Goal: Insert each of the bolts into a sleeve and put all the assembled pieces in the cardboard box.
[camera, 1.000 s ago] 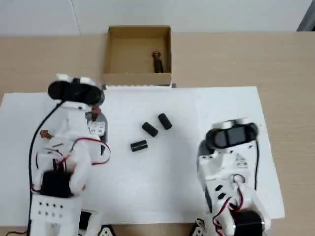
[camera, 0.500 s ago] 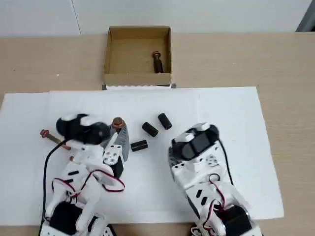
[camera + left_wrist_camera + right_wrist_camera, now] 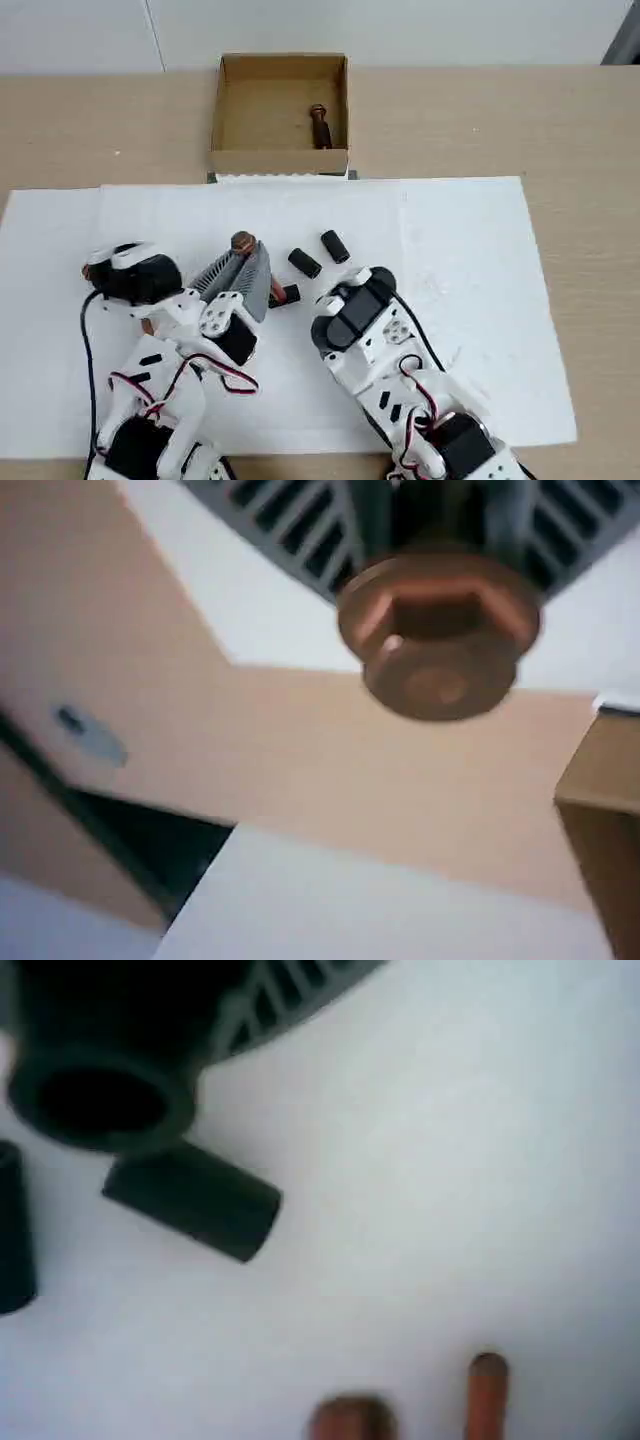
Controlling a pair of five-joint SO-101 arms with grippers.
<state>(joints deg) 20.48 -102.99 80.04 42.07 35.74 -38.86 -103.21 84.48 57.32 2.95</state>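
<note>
Left claw (image 3: 246,256) pinching a copper bolt (image 3: 241,241), hexagonal head protruding past the fingertips, over a white sheet (image 3: 460,260) near a black sleeve (image 3: 288,295).

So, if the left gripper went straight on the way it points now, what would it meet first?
Likely the box, at its front wall, after bare paper. The bolt that the left gripper holds would touch first; height is unclear.

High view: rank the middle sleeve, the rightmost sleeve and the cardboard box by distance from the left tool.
1. Middle sleeve: just right of the left tool, which holds a bolt.
2. Rightmost sleeve: farther right on the paper.
3. Cardboard box: beyond the paper's far edge.
</note>
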